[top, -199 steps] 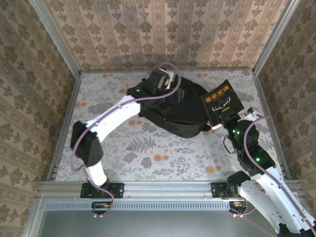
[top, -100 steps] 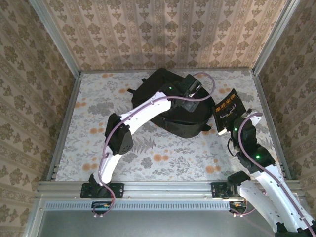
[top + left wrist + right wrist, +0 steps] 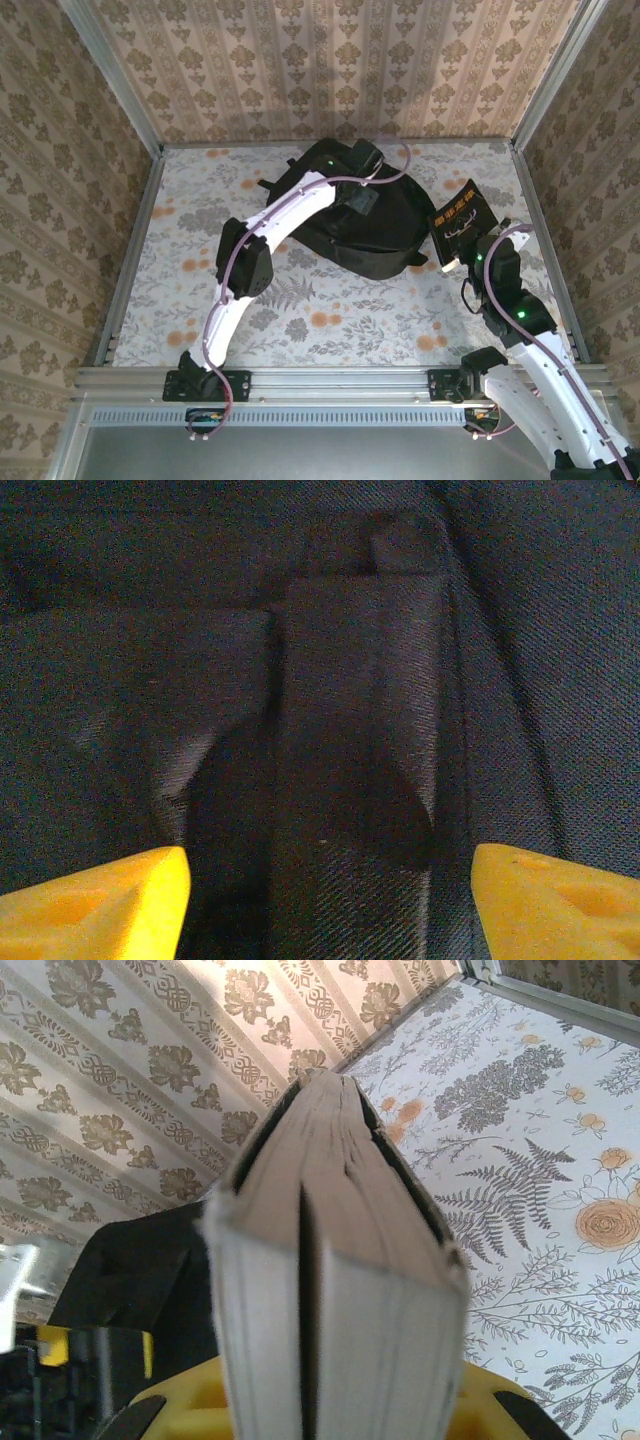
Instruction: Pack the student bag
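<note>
Two grippers work at opposite sides of the student bag [image 3: 380, 240], which lies on the far middle of the table [image 3: 300, 320]. From above, the left gripper [image 3: 367, 162] sits over the bag's far upper part, while the right gripper [image 3: 455, 260] pinches a dark-covered book [image 3: 462, 213] just beside the bag's right edge. The bag therefore lies to the book's left, and the book's long axis slants up and away. The left wrist view adds that its yellow fingers [image 3: 100, 900] are spread wide over black fabric and a strap [image 3: 360, 680], gripping nothing. No opening can be told there. The right wrist view shows the page edges clamped between its fingers and the bag to the left.
</note>
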